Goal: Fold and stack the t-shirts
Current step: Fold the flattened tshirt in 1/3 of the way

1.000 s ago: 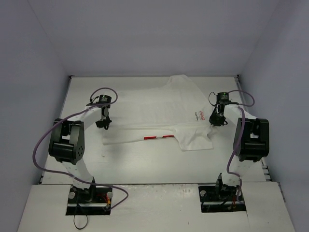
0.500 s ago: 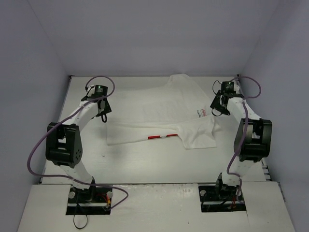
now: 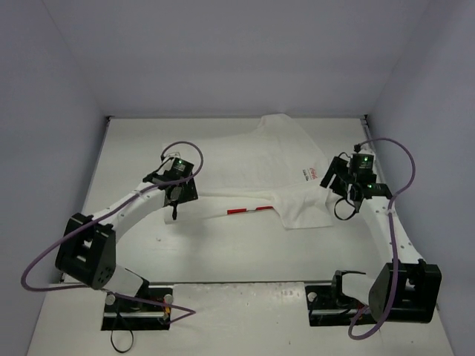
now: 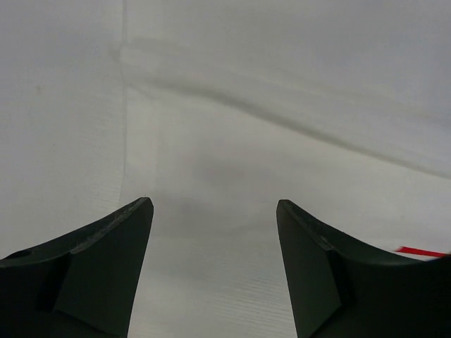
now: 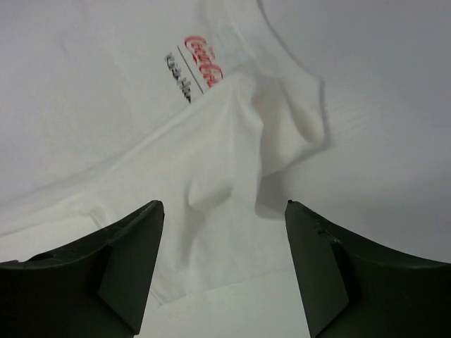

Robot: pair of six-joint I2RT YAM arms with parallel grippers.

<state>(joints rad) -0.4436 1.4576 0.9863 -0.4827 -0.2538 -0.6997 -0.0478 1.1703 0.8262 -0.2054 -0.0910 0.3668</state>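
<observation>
White t-shirt [image 3: 249, 170] lies partly folded on the table [image 3: 223, 248].

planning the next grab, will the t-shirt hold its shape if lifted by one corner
Probably not: the t-shirt lies limp with soft folds, so it would likely droop. It looks thin and light, so a push would probably wrinkle it rather than slide it.

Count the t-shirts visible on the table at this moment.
1. One white t-shirt lies partly folded across the far middle of the table, with its red logo on its right side. No second shirt shows, though another could be hidden under its folds.
</observation>
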